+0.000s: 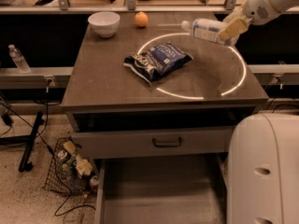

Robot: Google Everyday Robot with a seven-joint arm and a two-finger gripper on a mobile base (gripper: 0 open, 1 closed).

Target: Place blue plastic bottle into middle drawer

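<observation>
The blue plastic bottle (pixel 203 30) is clear with a pale blue-white label and a white cap pointing left. It hangs lying sideways above the table's back right part. My gripper (pixel 230 31) is shut on the bottle's right end and holds it off the tabletop. The middle drawer (pixel 159 192) stands pulled open at the bottom of the view, below the table front, with a bare grey floor. The drawer front with a black handle (pixel 167 143) sits above it.
A dark blue chip bag (pixel 158 59) lies mid-table. A white bowl (pixel 103 23) and an orange (pixel 141 19) sit at the back. A small clear bottle (pixel 17 58) stands on the left ledge. A wire basket (pixel 70 169) sits on the floor. My white arm (pixel 264 171) fills the lower right.
</observation>
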